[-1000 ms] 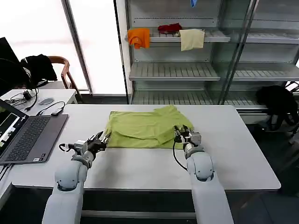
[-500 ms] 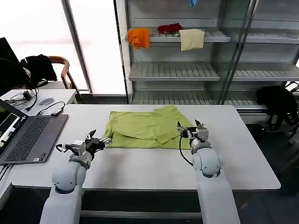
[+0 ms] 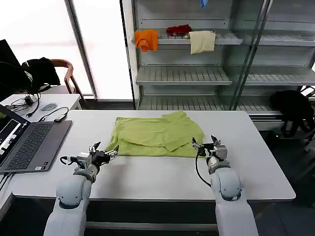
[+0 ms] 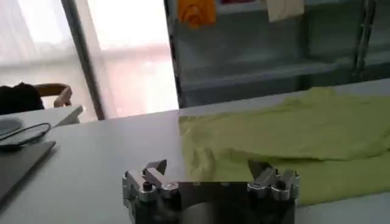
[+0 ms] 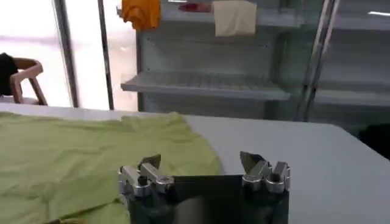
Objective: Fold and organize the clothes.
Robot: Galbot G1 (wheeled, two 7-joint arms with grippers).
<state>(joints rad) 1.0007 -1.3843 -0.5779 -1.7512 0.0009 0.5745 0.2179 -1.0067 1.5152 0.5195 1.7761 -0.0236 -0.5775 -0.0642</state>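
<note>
On the white worktop (image 3: 256, 162), toward its far half, lies the lime-green T-shirt (image 3: 155, 135), partly folded: a flap of cloth is turned over onto the body on the robot's right side, so the garment forms a broad, roughly rectangular shape with a raised corner at the back. It rests flat and nothing holds it.

The left gripper (image 3: 104, 154) hovers low over the worktop just off the shirt's near left corner, its fingers spread apart and empty. In the left wrist view the same gripper (image 4: 210, 176) shows its two fingers wide, with the T-shirt (image 4: 292, 137) spread beyond them, its near edge close to the fingertips.

The right gripper (image 3: 206, 144) sits near the shirt's near right corner, just beside the hem, its fingers likewise apart and holding nothing. In the right wrist view this gripper (image 5: 204, 164) is open above bare worktop, with the T-shirt (image 5: 79, 152) lying off to one side.

A laptop (image 3: 27, 142) stands open at the worktop's left edge. On the shelf (image 3: 182, 39) behind hang an orange cloth (image 3: 146, 39), a red cloth (image 3: 178, 30) and a cream cloth (image 3: 202, 41).
</note>
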